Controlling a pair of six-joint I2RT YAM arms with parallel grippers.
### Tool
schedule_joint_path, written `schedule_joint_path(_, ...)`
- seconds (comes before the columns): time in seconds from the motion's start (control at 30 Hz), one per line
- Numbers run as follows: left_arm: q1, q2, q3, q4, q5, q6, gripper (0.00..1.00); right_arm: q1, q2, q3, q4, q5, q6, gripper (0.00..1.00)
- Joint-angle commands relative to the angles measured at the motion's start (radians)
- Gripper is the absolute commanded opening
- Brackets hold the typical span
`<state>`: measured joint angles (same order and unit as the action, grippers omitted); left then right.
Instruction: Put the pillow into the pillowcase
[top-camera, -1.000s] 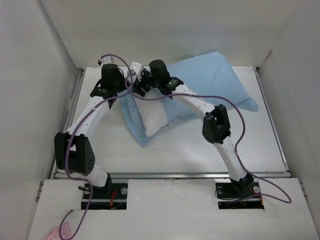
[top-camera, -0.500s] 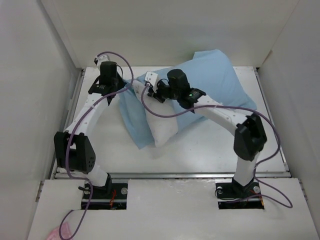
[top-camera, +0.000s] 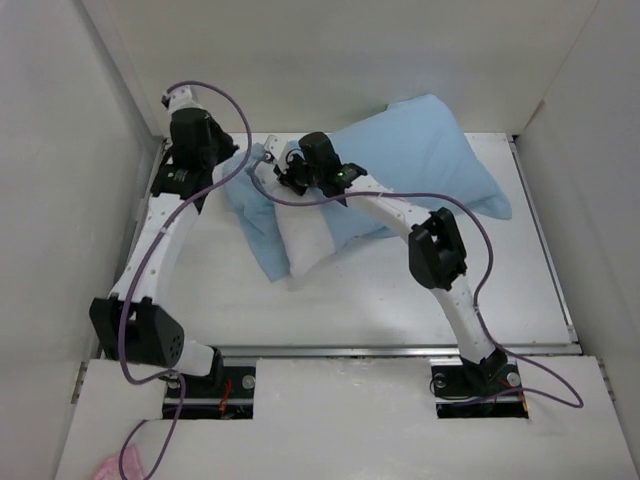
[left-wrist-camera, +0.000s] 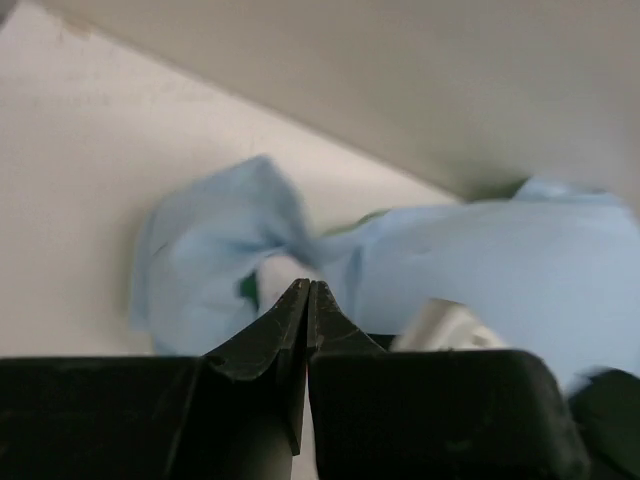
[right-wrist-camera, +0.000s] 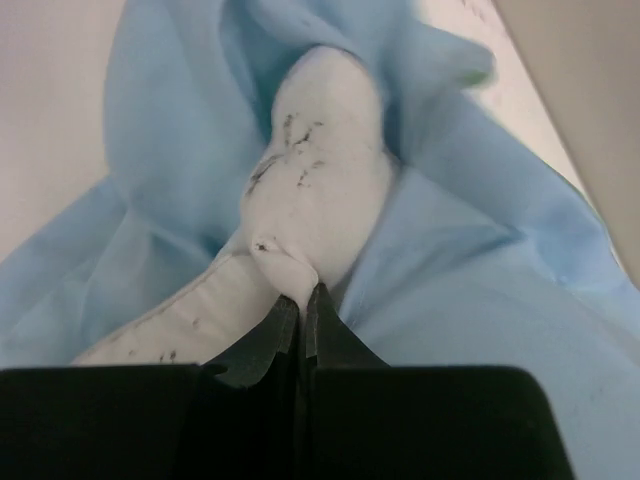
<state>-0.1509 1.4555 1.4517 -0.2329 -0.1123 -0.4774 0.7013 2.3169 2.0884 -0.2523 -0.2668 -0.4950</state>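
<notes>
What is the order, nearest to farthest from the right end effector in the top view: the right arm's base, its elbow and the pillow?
1. pillow, corner pinched in the right end effector, far side.
2. right arm's elbow, mid-table, right.
3. right arm's base, near edge, right.

**Desk** (top-camera: 400, 300): enclosed by walls (top-camera: 60, 200) on the left, behind and on the right. The arm bases (top-camera: 470, 380) stand along its near edge.

**Pillowcase** (top-camera: 420, 165): lies on the far half of the desk, running from left of centre to the right side. One flap is spread toward the near left.

**Pillow** (top-camera: 305, 240): left of centre, resting on that flap and partly inside the pillowcase. Its near end sticks out toward the arm bases.

**Left end effector** (left-wrist-camera: 305, 290): near the far-left corner of the desk, closed but empty, raised above the pillowcase.

**Right end effector** (right-wrist-camera: 300, 298): just to the right of the left one, at the pillow's far end. It is closed on a corner of the pillow, with pillowcase fabric on either side.
</notes>
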Motion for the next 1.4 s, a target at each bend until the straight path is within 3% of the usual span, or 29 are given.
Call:
schedule_joint_path(0.0, 0.014, -0.205, 0.029, 0.233, 0.074, 0.025, 0.00, -0.026, 0.151, 0.096, -0.317, 0.178, 0.134, 0.00)
schedule_joint_path(0.13, -0.019, -0.227, -0.045, 0.251, 0.183, 0.011, 0.00, -0.026, 0.335, 0.456, -0.380, 0.323, 0.338, 0.00)
schedule_joint_path(0.17, -0.019, -0.227, -0.075, 0.251, 0.194, 0.011, 0.00, -0.026, 0.348, 0.473, -0.393, 0.311, 0.351, 0.00)
schedule_joint_path(0.23, -0.019, -0.227, -0.103, 0.231, 0.166, -0.001, 0.00, -0.026, 0.305, 0.434, -0.348, 0.226, 0.383, 0.00)
schedule_joint_path(0.3, -0.019, -0.199, -0.134, 0.167, 0.090, -0.036, 0.00, -0.026, 0.175, 0.238, -0.219, 0.186, 0.395, 0.00)
schedule_joint_path(0.33, -0.019, -0.175, -0.148, 0.152, 0.073, -0.071, 0.06, -0.026, 0.129, 0.170, -0.176, 0.158, 0.395, 0.00)
schedule_joint_path(0.4, -0.019, -0.143, -0.190, 0.152, 0.072, -0.090, 0.34, -0.026, 0.017, 0.015, -0.077, 0.104, 0.395, 0.00)
schedule_joint_path(0.53, -0.010, -0.025, -0.234, 0.151, 0.100, -0.162, 0.37, -0.045, -0.056, -0.033, -0.045, 0.058, 0.458, 0.00)
schedule_joint_path(0.7, -0.007, 0.149, -0.248, 0.199, 0.209, -0.173, 0.52, -0.092, -0.057, 0.015, -0.057, -0.060, 0.522, 0.00)
schedule_joint_path(0.97, -0.027, 0.293, -0.277, 0.283, 0.178, -0.248, 0.87, -0.103, -0.047, 0.047, -0.099, -0.088, 0.532, 0.00)
schedule_joint_path(1.1, -0.058, 0.402, -0.170, 0.259, 0.139, -0.283, 0.86, -0.103, -0.080, 0.047, -0.108, -0.111, 0.541, 0.00)
schedule_joint_path(1.2, -0.058, 0.485, -0.111, 0.196, 0.126, -0.303, 0.80, -0.112, -0.106, 0.047, -0.099, -0.158, 0.552, 0.00)
schedule_joint_path(1.23, -0.058, 0.502, -0.084, 0.196, 0.100, -0.303, 0.76, -0.112, -0.125, 0.038, -0.099, -0.169, 0.561, 0.00)
schedule_joint_path(1.37, -0.067, 0.571, -0.031, 0.122, 0.046, -0.313, 0.44, -0.132, -0.189, 0.003, -0.071, -0.184, 0.572, 0.00)
